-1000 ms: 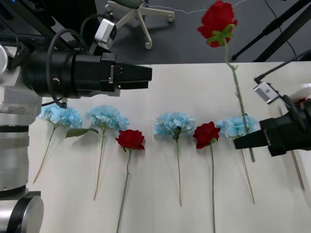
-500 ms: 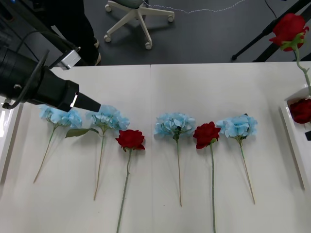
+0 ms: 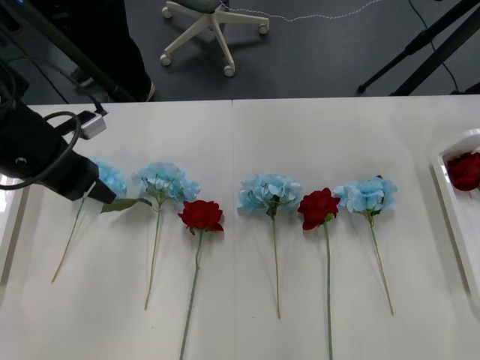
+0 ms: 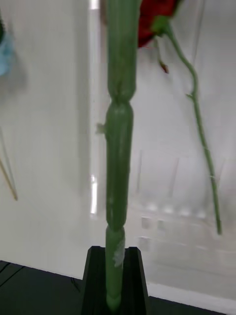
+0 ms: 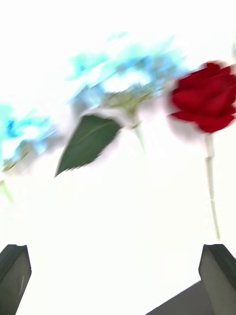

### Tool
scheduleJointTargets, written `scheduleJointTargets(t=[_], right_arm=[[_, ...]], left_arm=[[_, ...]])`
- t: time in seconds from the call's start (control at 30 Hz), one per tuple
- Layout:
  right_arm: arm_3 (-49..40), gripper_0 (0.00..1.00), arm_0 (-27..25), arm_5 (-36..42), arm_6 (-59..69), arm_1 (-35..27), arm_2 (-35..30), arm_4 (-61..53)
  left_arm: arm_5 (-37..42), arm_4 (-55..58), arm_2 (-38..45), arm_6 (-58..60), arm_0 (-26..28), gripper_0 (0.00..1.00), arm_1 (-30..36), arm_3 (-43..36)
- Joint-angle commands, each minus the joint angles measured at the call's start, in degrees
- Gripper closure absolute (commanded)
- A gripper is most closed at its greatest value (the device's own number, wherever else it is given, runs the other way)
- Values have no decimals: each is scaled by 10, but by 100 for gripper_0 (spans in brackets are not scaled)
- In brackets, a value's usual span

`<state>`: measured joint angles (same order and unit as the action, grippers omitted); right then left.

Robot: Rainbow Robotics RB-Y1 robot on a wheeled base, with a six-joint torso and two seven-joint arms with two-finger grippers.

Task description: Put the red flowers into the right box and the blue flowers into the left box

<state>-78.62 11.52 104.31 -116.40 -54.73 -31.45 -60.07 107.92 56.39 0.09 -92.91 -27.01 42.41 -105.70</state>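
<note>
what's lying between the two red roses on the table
A single blue flower lies between the left red rose and the right red rose, stem parallel to theirs; the front view shows it.

Four blue flowers (image 3: 110, 178) (image 3: 163, 181) (image 3: 269, 192) (image 3: 367, 194) and two red flowers (image 3: 201, 215) (image 3: 318, 208) run rightward from the left gripper (image 5: 117, 252). The right gripper (image 4: 116, 256) clamps one stem (image 4: 119, 147); one more red bloom (image 4: 157, 12) lies beyond it.

No readable text, labels, brands or numbers anywhere.

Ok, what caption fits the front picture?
Six flowers lie in a row, the left hand over the leftmost blue flower, one red flower in the right box.
</note>
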Motion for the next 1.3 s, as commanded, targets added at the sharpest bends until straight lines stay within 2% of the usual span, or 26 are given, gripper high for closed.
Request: scheduleJointTargets(t=[0.03, 0.23, 0.43, 0.67, 0.9, 1.23, 1.27, 1.3], right_arm=[[20, 100, 11, -30, -47, -41, -22, 29], [60, 100, 11, -98, -88, -42, -14, 92], [88, 100, 11, -140, -88, -41, 6, 137], [139, 100, 10, -192, -90, -41, 39, 146], [170, 100, 11, -236, -82, -35, 82, 146], [170, 100, -3, -294, -70, -20, 129, 157], [170, 94, -4, -299, -70, -19, 130, 157], [169, 80, -5, -300, -71, -18, 130, 157]], left_arm=[[-6, -35, 17, 44, 35, 0, 23, -20], [-75, -80, 47, 43, 116, 0, 23, -10], [-137, -87, 45, 37, 143, 0, 21, 59], [-217, -100, 0, 28, 137, 0, 19, 117], [-279, -112, -78, 27, 93, 0, 7, 178], [-325, -186, -88, 11, 83, 0, -37, 210], [-329, -189, -88, 10, 81, 0, -40, 214], [-334, -190, -88, 8, 77, 0, -44, 223]])
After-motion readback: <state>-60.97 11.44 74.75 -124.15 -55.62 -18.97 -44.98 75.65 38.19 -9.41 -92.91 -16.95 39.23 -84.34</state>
